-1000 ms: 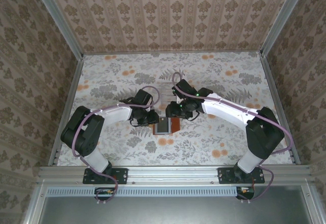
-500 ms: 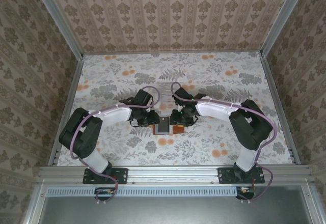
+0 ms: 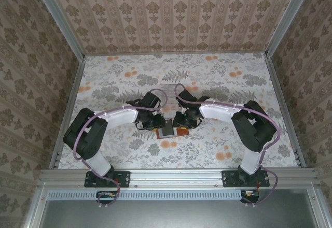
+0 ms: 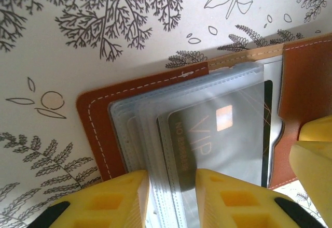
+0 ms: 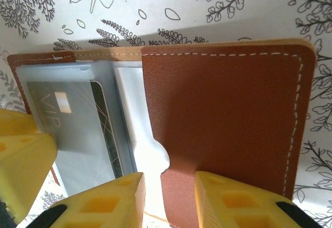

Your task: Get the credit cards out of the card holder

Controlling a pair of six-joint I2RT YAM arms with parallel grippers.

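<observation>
Floral table (image 3: 207, 77) bears the open card holder (image 5: 228, 114), left fingers (image 4: 104, 202) and right fingers (image 5: 104, 202) parted over it.

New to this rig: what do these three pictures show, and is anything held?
Two robot arms are bolted at the near edge of a flower-patterned table. The top picture looks down from above and behind them; the other two come from wrist cameras, yellow fingers at the bottom. An open brown card holder lies between the arms, a grey card in its clear sleeves. The left gripper straddles the sleeves' edge, the right gripper the leather flap's edge. Both pairs of jaws stand apart; nothing looks gripped.
</observation>
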